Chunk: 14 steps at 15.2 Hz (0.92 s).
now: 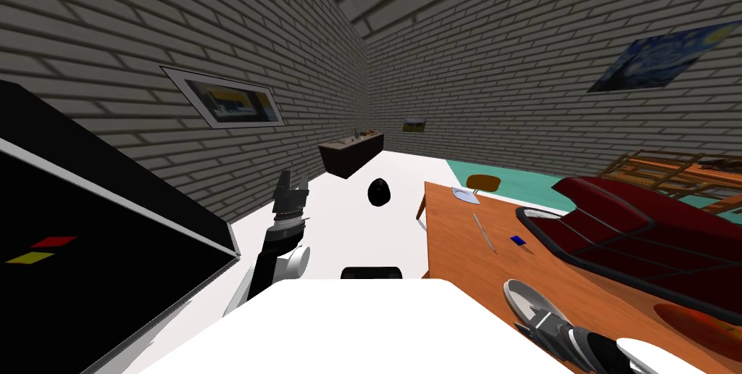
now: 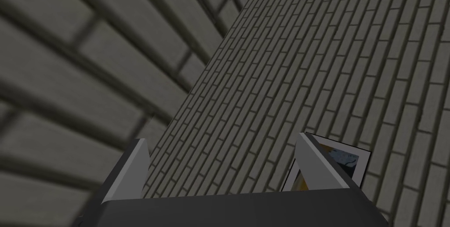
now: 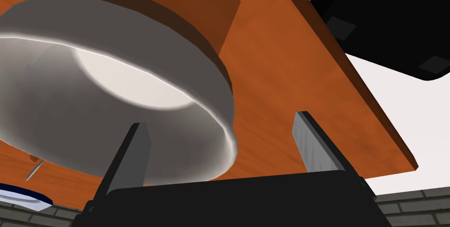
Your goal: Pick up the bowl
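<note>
A grey-white bowl (image 1: 519,296) stands on the orange wooden table (image 1: 464,254) near its front edge. In the right wrist view the bowl (image 3: 110,105) is very close, its hollow facing the camera. My right gripper (image 3: 222,149) is open across the bowl's near wall. One finger (image 3: 132,158) lies over the bowl's inside and the other finger (image 3: 312,145) stands outside it over the table; neither visibly presses the wall. In the head view the right gripper (image 1: 536,317) sits at the bowl's near rim. My left gripper (image 2: 224,167) is open and empty, raised beside the brick wall (image 1: 287,183).
Farther back on the table lie a thin utensil (image 1: 484,232), a small blue thing (image 1: 517,240) and a plate (image 1: 464,196). A dark red solid object (image 1: 638,232) fills the table's right side. A round stool (image 1: 482,183) and a black egg-shaped thing (image 1: 378,191) stand on the white floor.
</note>
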Available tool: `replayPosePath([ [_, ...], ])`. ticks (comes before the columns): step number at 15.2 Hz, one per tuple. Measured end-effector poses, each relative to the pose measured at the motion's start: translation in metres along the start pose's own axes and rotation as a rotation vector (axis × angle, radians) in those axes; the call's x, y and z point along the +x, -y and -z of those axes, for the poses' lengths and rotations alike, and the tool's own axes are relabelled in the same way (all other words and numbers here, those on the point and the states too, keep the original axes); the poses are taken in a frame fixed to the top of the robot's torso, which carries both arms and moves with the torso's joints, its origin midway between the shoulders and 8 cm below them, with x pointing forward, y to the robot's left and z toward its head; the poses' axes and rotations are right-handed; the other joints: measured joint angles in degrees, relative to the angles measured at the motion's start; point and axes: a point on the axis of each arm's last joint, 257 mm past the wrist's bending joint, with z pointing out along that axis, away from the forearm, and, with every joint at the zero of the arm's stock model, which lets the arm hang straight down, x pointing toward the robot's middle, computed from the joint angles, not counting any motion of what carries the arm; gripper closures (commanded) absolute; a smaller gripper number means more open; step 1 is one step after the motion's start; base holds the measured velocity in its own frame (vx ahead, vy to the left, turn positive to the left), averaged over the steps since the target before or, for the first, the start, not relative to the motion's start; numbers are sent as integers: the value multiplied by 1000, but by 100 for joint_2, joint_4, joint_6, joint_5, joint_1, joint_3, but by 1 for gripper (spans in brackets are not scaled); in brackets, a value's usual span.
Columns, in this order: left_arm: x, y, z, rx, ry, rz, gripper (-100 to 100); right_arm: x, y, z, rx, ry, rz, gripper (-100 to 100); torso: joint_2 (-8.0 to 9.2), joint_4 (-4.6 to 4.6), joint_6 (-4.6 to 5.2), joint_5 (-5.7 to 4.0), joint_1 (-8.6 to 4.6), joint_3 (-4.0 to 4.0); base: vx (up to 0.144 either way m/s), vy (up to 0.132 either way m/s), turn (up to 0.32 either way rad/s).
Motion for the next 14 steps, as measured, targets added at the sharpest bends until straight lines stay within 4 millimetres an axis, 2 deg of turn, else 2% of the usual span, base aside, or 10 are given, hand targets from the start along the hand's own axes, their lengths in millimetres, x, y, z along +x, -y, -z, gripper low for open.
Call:
replayPosePath([
  [11,0,0,0,0,0,0,0,21,-7,-5,-2,8,24,-100,1,0,-1,0,1,1,51,4,-27],
  [12,0,0,0,0,0,0,0,21,-7,-5,-3,8,28,100,6,1,-1,1,1,3,11,2,0],
  [14,0,0,0,0,0,0,0,21,-7,-5,-3,8,29,100,16,3,-1,1,0,9,4,1,-5],
])
